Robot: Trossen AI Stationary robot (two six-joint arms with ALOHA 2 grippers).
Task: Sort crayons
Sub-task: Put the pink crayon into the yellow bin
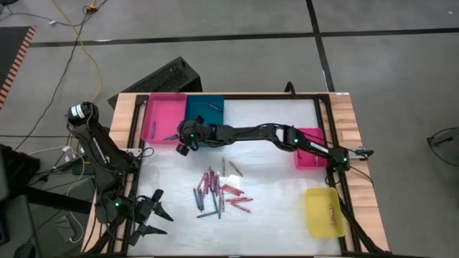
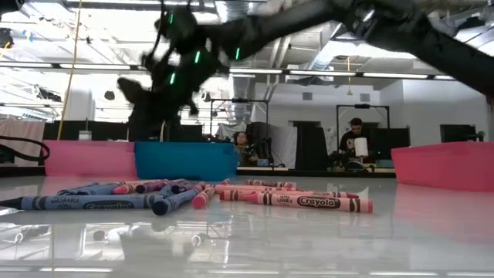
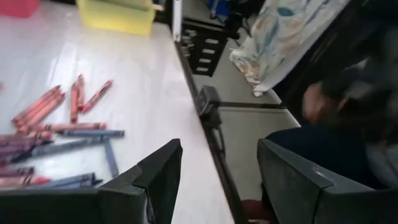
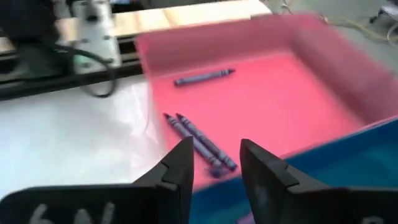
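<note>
Crayons (image 1: 219, 192) heaped mid-table, perhaps two dozen, too overlapped for a sure count; "Crayola" legible on a red one (image 2: 312, 202) in the low view. Four trays on the white table (image 1: 272, 222): one pink tray (image 1: 163, 118) and one blue tray (image 1: 206, 115) side by side at the far edge, one pink tray (image 1: 310, 149) and one yellow tray (image 1: 324, 212) on the right side. Three grey-blue crayons (image 4: 202, 140) lying inside the pink tray. Right gripper (image 1: 181, 138) stretched to the seam of pink and blue trays, jaws parted, pinching nothing. Left gripper (image 1: 159, 217) parked at the near left corner, jaws spread and empty.
</note>
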